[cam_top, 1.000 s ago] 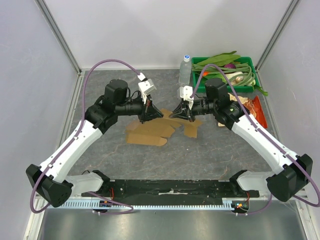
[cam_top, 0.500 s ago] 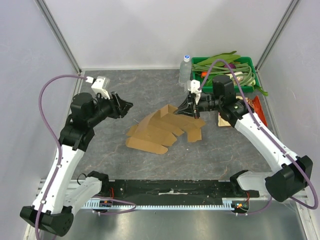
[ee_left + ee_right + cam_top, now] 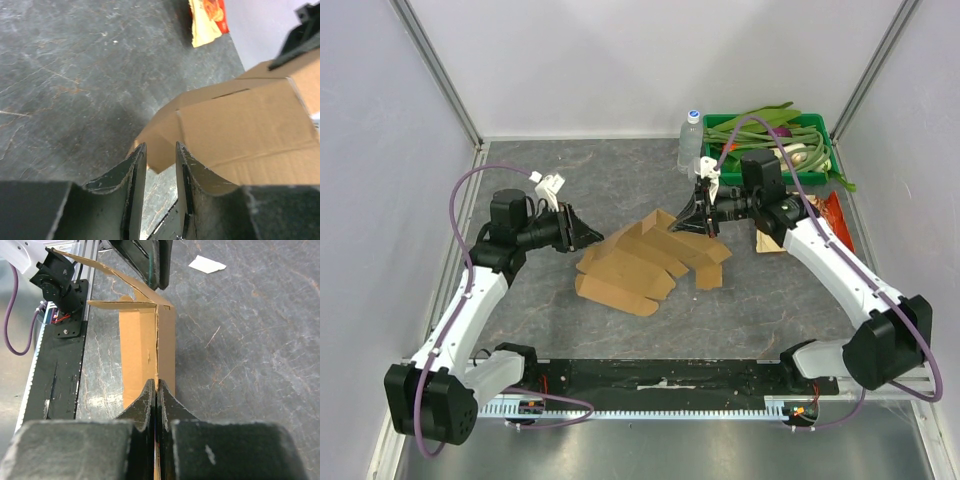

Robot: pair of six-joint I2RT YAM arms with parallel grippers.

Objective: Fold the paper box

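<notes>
Mid-fold: your R tool (image 3: 705, 222) is clamped on the far-right flap of the paper box (image 3: 640, 265), propping it up mid-bench (image 3: 750, 300). L tool (image 3: 590, 236) is slightly apart and empty, just left of it. Next, prob: L catches the left panel & folds inward.

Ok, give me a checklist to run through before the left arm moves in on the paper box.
1. Right gripper has a hold on the paper box: ok, shut on the edge of a raised panel.
2. Left gripper ready to grasp: ok, fingers slightly apart with nothing between them.
3. Left gripper lined up with the box: ok, a box corner lies just ahead of its fingertips. Contact: cannot tell.
4. Box formed: not ok, most flaps lie spread on the table.
5. Snack bag clear of the box: ok, it lies apart from it.
</notes>
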